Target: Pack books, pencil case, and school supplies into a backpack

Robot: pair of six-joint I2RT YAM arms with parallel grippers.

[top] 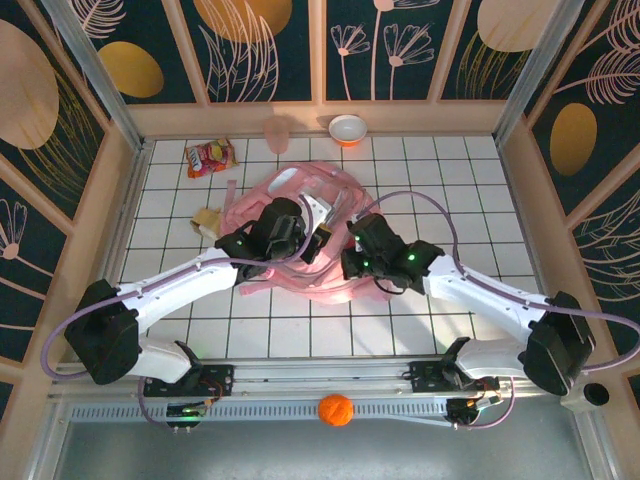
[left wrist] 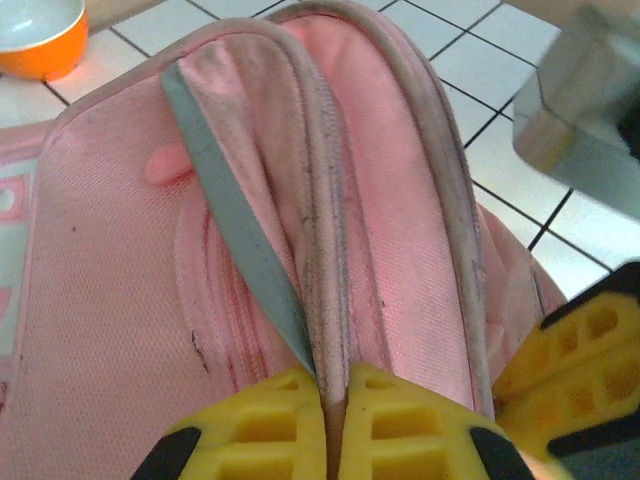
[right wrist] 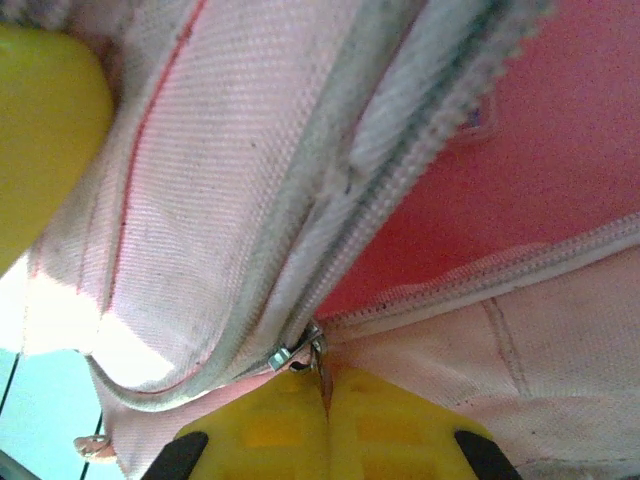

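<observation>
The pink backpack (top: 300,190) lies crumpled in the middle of the tiled table. My left gripper (top: 314,243) is at its near side, shut on a grey-white piped edge of the backpack (left wrist: 335,330). Just to the right, my right gripper (top: 350,262) is shut on the zipper pull (right wrist: 318,362) of a partly open zip, whose red-pink inside (right wrist: 540,150) shows. A tan-yellow piece of the school supplies (top: 207,222) lies left of the backpack. The books and the pencil case are out of view.
A red-orange snack packet (top: 210,157) lies at the back left. A pink cup (top: 277,130) and an orange bowl (top: 347,128) stand by the back wall. An orange ball (top: 336,409) rests on the near rail. Walls enclose the table.
</observation>
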